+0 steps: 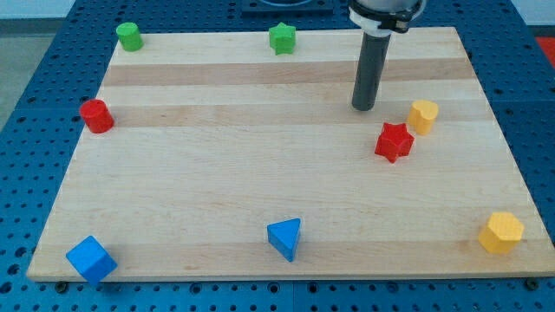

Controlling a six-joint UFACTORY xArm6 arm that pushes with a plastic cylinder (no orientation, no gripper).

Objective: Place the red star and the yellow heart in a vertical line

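Note:
The red star (394, 141) lies on the wooden board (260, 173) at the view's right, middle height. The yellow heart (423, 115) sits just up and to the right of it, almost touching. My tip (363, 107) is the lower end of the dark rod. It stands up and to the left of the red star, a short gap away, and left of the yellow heart. It touches neither block.
A green cylinder (129, 36) and a green star (282, 38) sit near the top edge. A red cylinder (96, 115) is at the left. A blue cube (90, 259), a blue triangle (285, 238) and a yellow hexagon (501, 232) lie along the bottom.

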